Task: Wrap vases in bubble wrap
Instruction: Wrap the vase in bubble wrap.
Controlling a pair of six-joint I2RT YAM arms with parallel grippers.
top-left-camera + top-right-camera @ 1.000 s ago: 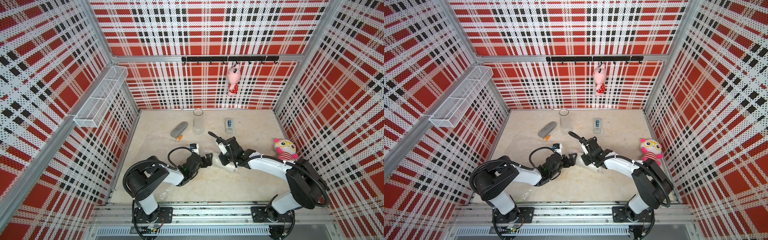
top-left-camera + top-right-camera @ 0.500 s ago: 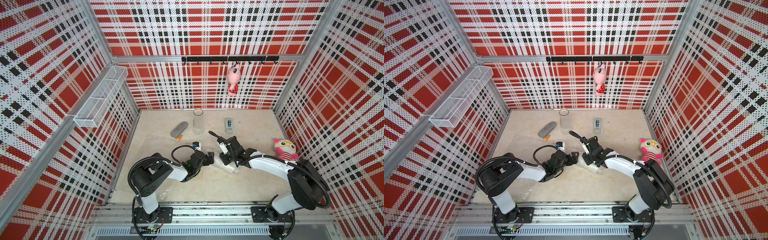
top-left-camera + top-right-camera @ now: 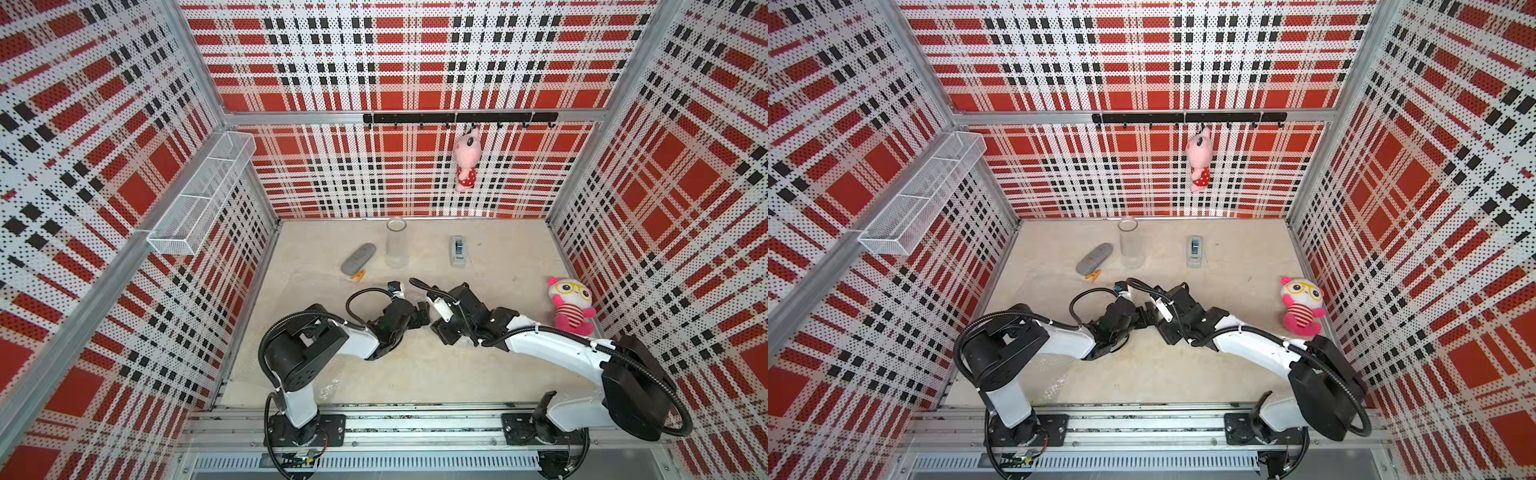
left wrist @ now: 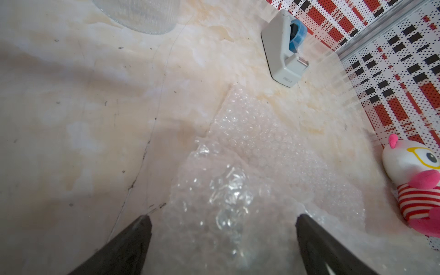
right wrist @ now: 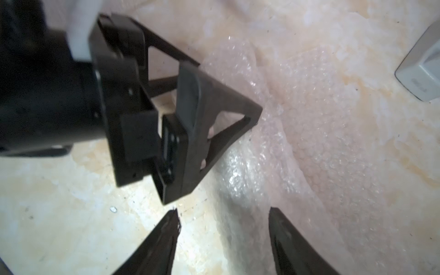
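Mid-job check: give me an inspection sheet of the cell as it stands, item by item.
Surface: beige marbled tabletop, scuffed, with thin dark lines in the left wrist view.
Job's things: clear glass vase upright near the back wall, unwrapped; bubble wrap partly bunched, mid-table; second sheet by the left arm's base; white vase nothing seen.
Clutter: grey case, orange clip, tape dispenser, plush toy with glasses.
Grippers: left end effector open over the wrap; right end effector open, the wrap's raised fold between its jaws.
Cables: black hoses loop along both arms; no snag seen.
Surroundings: plaid perforated walls, wire basket, pink plush hanging from the hook rail.
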